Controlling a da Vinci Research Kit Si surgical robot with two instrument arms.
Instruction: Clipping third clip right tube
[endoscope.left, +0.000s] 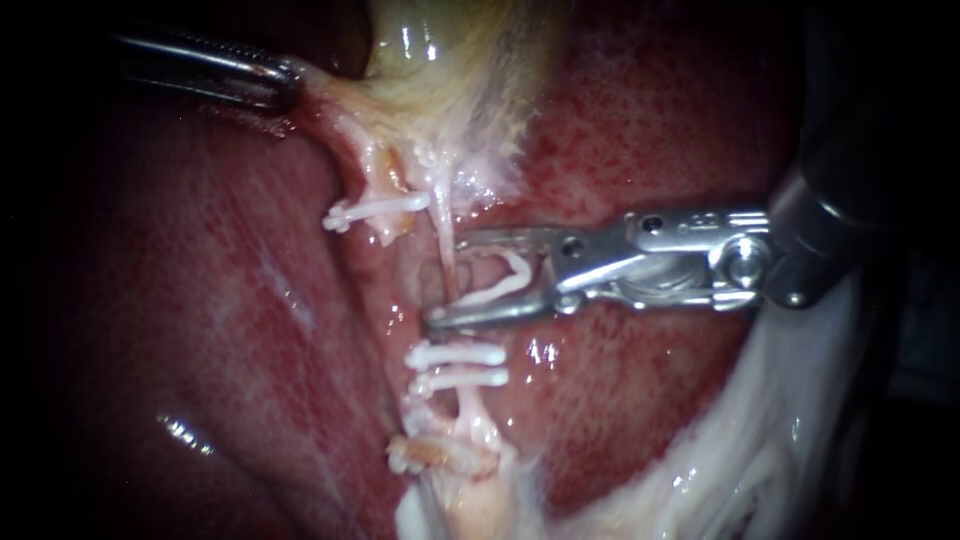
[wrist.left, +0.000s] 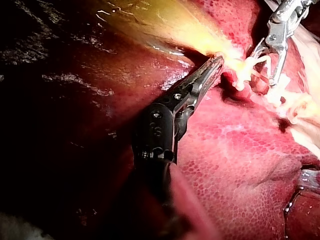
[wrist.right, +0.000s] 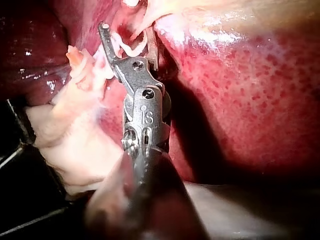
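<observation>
Wet, red-speckled liver fills the background, with the yellowish gallbladder at its upper edge.
On this surface the left instrument has its end effector clenched on the pale neck of the gallbladder. The right instrument holds its end effector spread, both halves touching the white clip that sits open between them. The thin right tube crosses the gap near the tips. Just below it sit a closed clip and a second clip.
</observation>
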